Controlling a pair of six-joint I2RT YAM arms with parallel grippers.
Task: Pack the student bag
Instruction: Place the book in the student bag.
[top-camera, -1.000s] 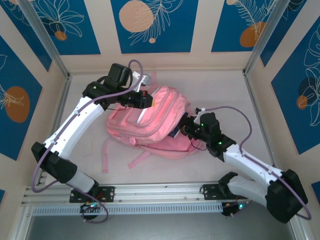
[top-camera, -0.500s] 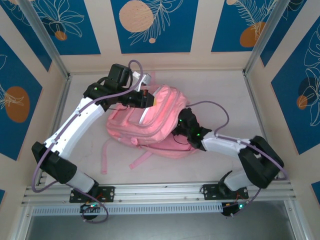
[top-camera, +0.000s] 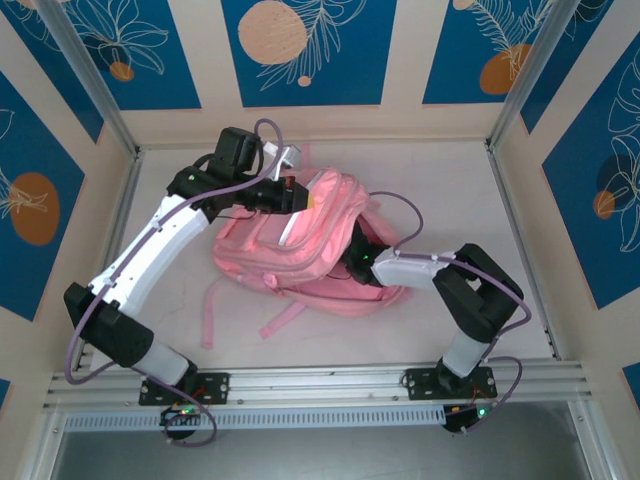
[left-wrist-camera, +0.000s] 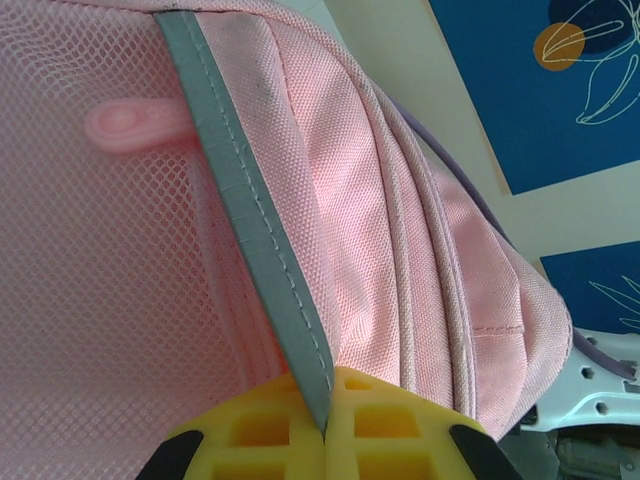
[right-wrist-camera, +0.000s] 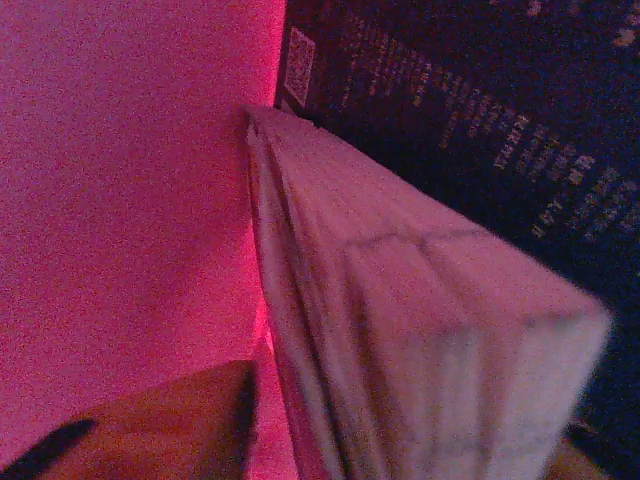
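The right arm (top-camera: 430, 275) has folded in toward the centre of the top view since a second ago, and its right pincer (top-camera: 355, 262) now sits deeper in the opening of the student bag (top-camera: 300, 250). The left arm (top-camera: 165, 235) has not shifted.

The bag lies on the worktop (top-camera: 450, 190) in the middle of the top view, a little left of centre, with its straps (top-camera: 210, 310) trailing toward the lower left. The left pincer (top-camera: 292, 196) holds a grey trim strip on the front of the bag.

In the left wrist view the left pincer's yellow fingertips (left-wrist-camera: 260, 430) are pressed together on a grey trim strip (left-wrist-camera: 250, 230) that runs down from the upper left. Pink mesh lies to its left, with a pink zip pull (left-wrist-camera: 135, 125) on it.

The right wrist view looks into the pink-lit inside of the bag. A book (right-wrist-camera: 400, 330) with pale page edges and a dark printed cover fills the right half. One finger (right-wrist-camera: 160, 425) shows at the lower left, just beside the book. The right pincer is apart, not clamped on the book.
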